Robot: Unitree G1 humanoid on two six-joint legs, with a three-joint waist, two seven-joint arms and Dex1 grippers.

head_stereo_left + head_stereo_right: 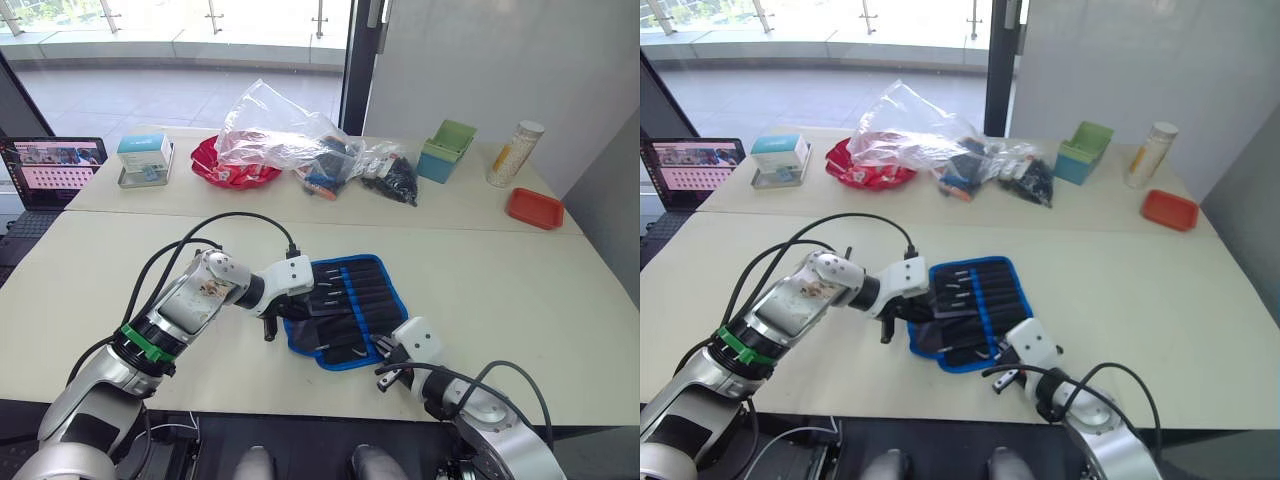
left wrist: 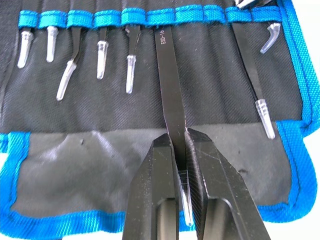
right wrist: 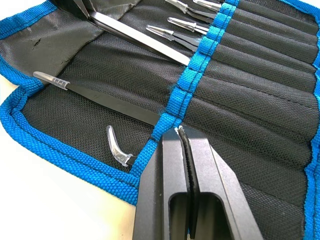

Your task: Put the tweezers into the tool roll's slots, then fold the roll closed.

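Two end effectors at the tool roll (image 1: 346, 310), which lies unrolled on the tabletop (image 1: 500, 270), lower centre of the head frame. Left end effector (image 2: 181, 150) is pinching one of the tweezers (image 2: 169, 80), marked ESD-16: fingers (image 2: 155, 200) clamped on its shaft near the capped tip, other end tucked under the blue band into one of the slots (image 2: 161, 17). More tweezers sit in neighbouring slots, clear-capped tips sticking out. Right end effector (image 3: 179, 131) is at the roll's near edge by the blue binding, fingers pressed together on what looks like a thin black edge, possibly fabric; can't tell exactly. Clear plastic bags (image 1: 290, 135) close together at upper centre, laptop (image 1: 50, 170) at left edge.
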